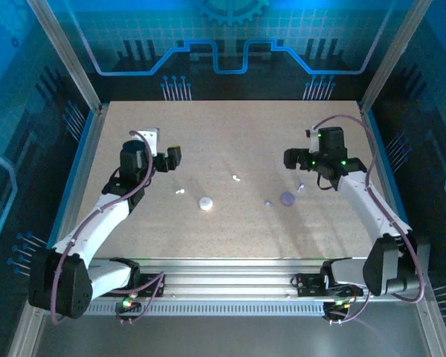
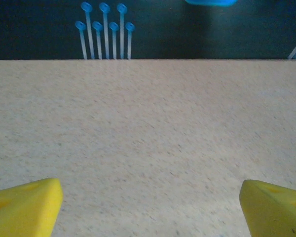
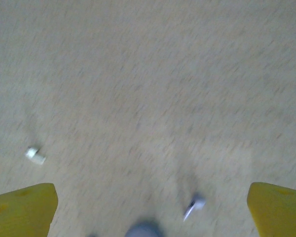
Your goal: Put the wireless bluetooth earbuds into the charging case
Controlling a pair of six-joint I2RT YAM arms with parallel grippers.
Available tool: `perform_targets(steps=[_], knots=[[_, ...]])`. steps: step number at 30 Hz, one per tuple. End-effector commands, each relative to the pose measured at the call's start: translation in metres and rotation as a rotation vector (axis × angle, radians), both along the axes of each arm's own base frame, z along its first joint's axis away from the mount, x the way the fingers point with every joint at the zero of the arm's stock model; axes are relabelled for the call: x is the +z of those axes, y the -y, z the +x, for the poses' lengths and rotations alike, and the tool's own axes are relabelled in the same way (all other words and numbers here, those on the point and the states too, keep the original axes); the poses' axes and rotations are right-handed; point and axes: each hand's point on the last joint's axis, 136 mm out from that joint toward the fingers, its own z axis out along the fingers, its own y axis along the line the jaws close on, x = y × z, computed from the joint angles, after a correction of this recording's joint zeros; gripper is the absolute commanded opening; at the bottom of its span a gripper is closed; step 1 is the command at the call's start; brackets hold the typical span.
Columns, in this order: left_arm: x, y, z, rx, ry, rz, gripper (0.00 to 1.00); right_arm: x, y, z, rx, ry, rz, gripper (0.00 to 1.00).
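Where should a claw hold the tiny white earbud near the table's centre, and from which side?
Likely across the narrow width of the tiny white earbud, descending from straight above: it lies flat and low on the speckled table, slightly elongated.

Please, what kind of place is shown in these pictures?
Probably a robot lab cell: a speckled beige tabletop, silver aluminium frame posts and blue circuit-print wall panels enclose it.

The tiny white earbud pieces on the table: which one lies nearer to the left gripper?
The tiny white earbud just left of the white round puck; the other earbud lies farther right, away from the left gripper.
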Motion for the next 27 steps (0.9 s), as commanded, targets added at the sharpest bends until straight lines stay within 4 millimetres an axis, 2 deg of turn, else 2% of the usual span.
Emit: perform_targets(steps=[1,6,11,15,22,27], knots=[[-0.042,0.015,-0.022,-0.030,-0.242,0.044,0.94,-0.029,-0.002,-0.069,-0.041,-0.296,-0.024,1.00],[-0.051,0.026,-0.024,-0.062,-0.313,0.068,0.95,-0.051,-0.009,-0.101,-0.070,-0.447,0.005,0.85],[-0.055,0.030,-0.025,-0.078,-0.329,0.054,0.96,-0.070,-0.017,-0.108,-0.037,-0.521,-0.017,0.77],[-0.061,0.032,-0.025,-0.085,-0.351,0.054,0.96,-0.083,-0.026,-0.104,0.002,-0.600,-0.013,0.73],[-0.067,0.038,-0.026,-0.111,-0.383,0.030,0.96,-0.096,-0.017,-0.087,-0.036,-0.647,-0.103,0.72],[-0.068,0.038,-0.026,-0.110,-0.381,0.033,0.97,-0.105,-0.019,-0.074,-0.047,-0.662,-0.106,0.69]])
